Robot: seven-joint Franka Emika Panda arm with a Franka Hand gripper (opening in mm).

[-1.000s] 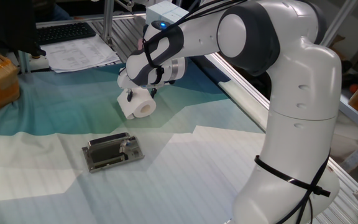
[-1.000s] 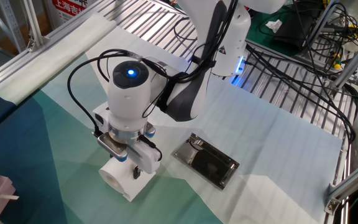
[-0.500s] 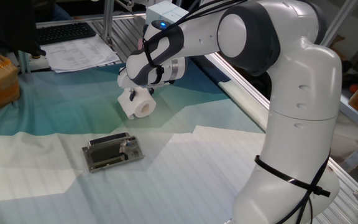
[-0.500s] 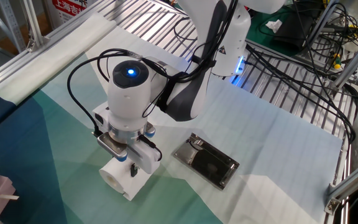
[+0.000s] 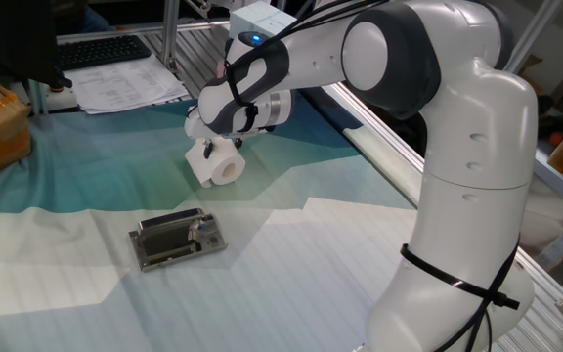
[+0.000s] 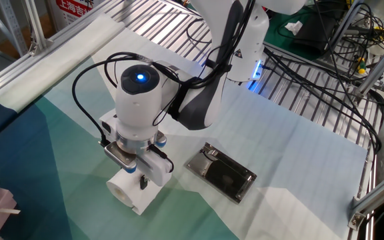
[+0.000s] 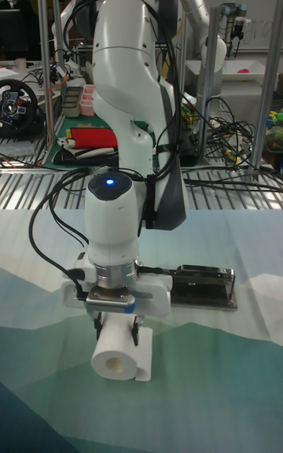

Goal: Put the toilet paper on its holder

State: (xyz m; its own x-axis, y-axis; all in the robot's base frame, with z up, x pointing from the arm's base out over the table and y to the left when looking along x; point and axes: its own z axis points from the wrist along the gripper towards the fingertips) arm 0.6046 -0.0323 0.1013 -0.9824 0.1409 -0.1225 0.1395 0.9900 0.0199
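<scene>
Bent far over from a tall white base, forearm reaching down across the counter. Wrist turned straight down, blue light lit on top of it. Claw pointing vertically downward, low over the counter, two fingers open around the toilet paper, one on each side. Black cables looping from the wrist back up along the arm.

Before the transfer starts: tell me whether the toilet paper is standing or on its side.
On its side: the toilet paper shows its hollow core facing sideways, gripper fingers open around it.
</scene>
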